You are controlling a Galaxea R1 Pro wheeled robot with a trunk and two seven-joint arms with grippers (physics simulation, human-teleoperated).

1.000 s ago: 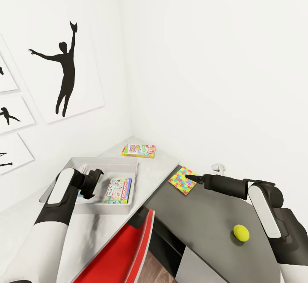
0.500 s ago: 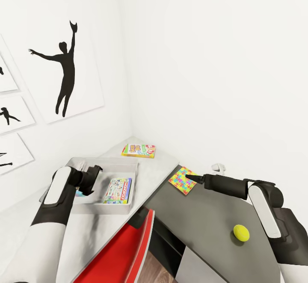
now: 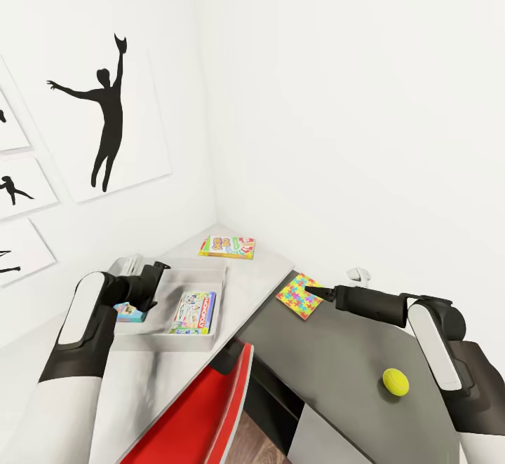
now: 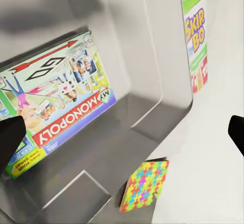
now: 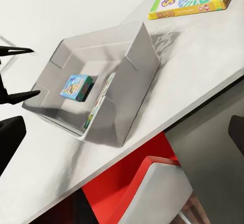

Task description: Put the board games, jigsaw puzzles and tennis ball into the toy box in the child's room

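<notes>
The grey toy box [image 3: 219, 301] stands on the white table. Inside lie a Monopoly board game [image 3: 194, 312] and a small blue box [image 3: 130, 311]. My left gripper [image 3: 151, 280] hovers open over the box's far left corner, holding nothing. A Skip-Bo game [image 3: 227, 246] lies beyond the box. The colourful jigsaw puzzle [image 3: 300, 296] rests on the dark table, with my open right gripper [image 3: 313, 290] just above its right edge. A yellow tennis ball [image 3: 395, 382] sits further right. The left wrist view looks down on the Monopoly game [image 4: 56, 102], the Skip-Bo game [image 4: 195, 41] and the jigsaw puzzle [image 4: 145, 183].
A red chair [image 3: 210, 408] is tucked in at the corner where the two tables meet. White walls close in behind both tables, and framed silhouette pictures [image 3: 109, 113] hang on the left. A small white fitting [image 3: 358, 275] sits by the wall.
My left gripper has pulled back toward the box's far left corner, uncovering the small blue box lying inside. The right arm has not moved.
</notes>
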